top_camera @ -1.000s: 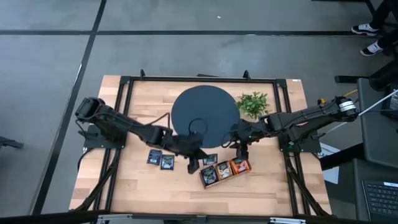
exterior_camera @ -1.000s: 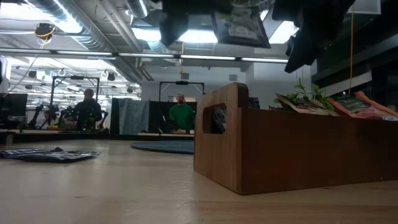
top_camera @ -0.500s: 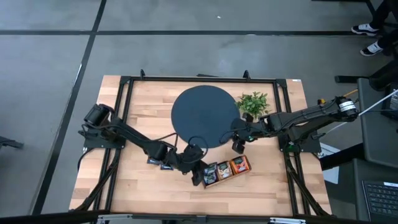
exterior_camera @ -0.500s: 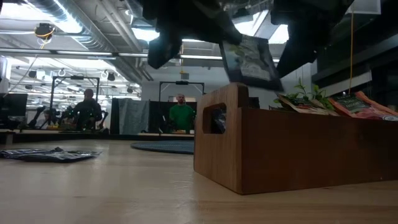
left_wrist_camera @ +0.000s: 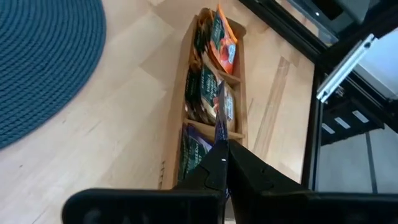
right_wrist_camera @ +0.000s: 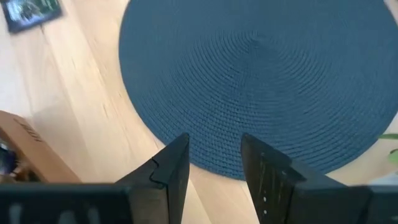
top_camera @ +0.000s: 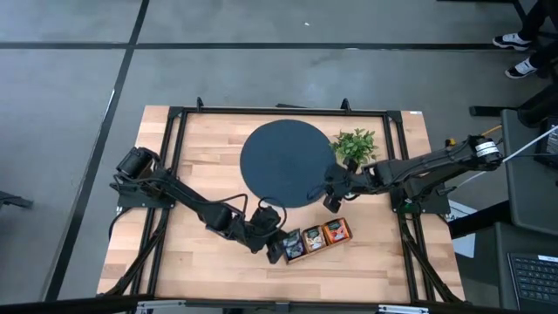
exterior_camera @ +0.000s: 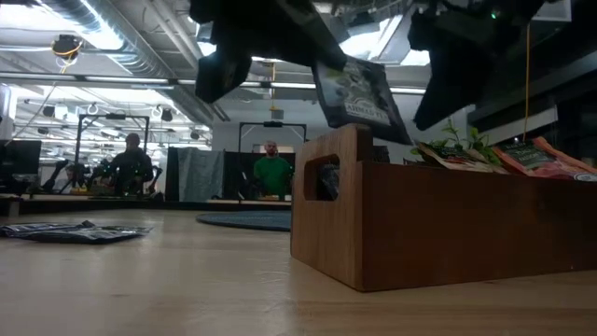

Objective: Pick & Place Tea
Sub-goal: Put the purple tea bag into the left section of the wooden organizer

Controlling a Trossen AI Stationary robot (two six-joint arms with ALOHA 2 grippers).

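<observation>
Lower now over the wooden tray near the desk's front edge, the left claw pinches a dark, white-labelled tea sachet; the right claw hangs spread.

Left pincer at wooden tray

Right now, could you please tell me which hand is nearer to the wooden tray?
The left. The left hand hangs at the wooden tray's near end, shut on a dark tea sachet above it. The right hand hovers open farther off, over the edge of the round blue mat.
</observation>
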